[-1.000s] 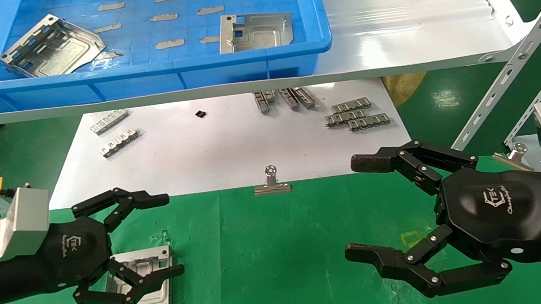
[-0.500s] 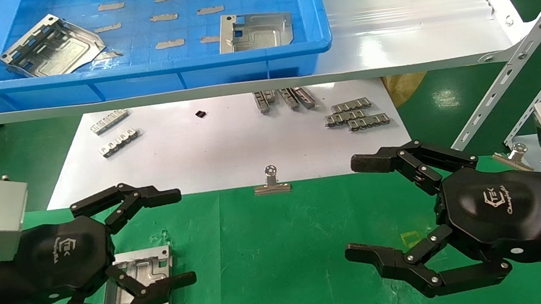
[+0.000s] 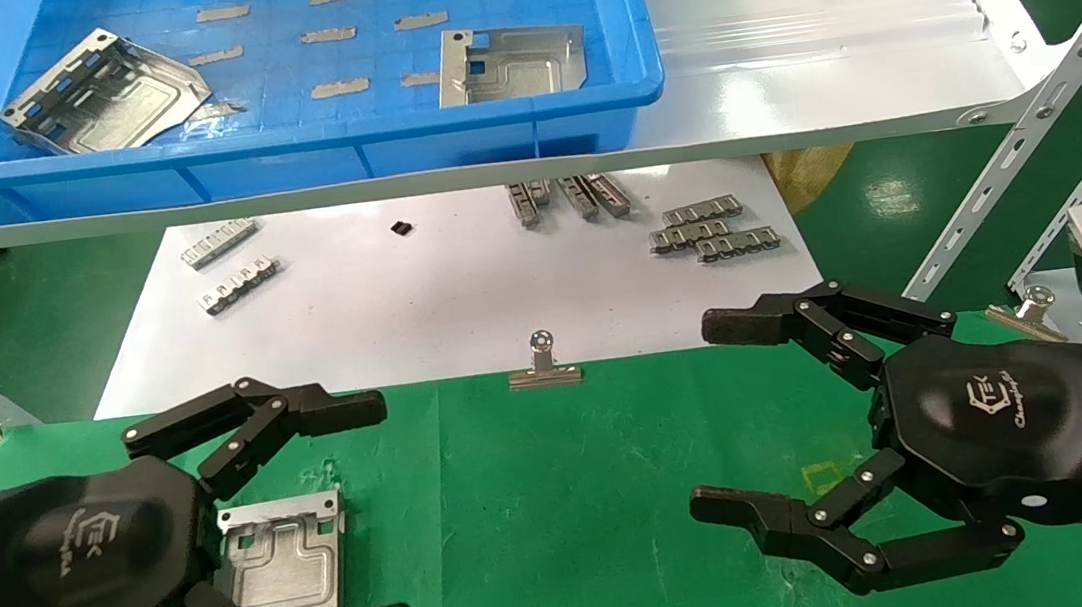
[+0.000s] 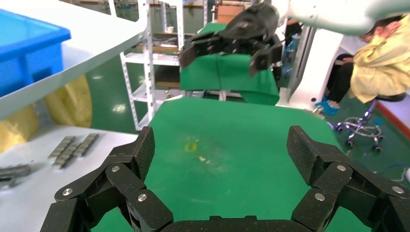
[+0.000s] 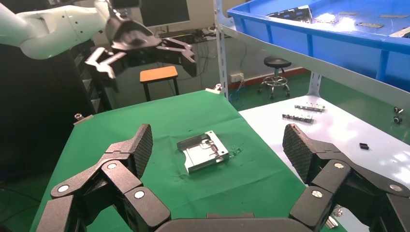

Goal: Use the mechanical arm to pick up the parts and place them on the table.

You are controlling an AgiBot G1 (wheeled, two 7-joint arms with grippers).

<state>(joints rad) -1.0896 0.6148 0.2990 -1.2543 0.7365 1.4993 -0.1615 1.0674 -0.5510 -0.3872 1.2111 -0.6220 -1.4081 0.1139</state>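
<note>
Overhead, white shelf (image 3: 827, 62) with blue bin (image 3: 284, 150); below, green table (image 3: 562, 502).

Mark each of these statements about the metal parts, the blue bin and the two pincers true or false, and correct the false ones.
1. One part lies flat on the green table. True.
2. The left pincer is clamped on that part. False: it is open, with the part lying free of its fingers.
3. Two parts sit in the blue bin. True.
4. The right pincer holds a part. False: it is open and empty over the table.
</note>
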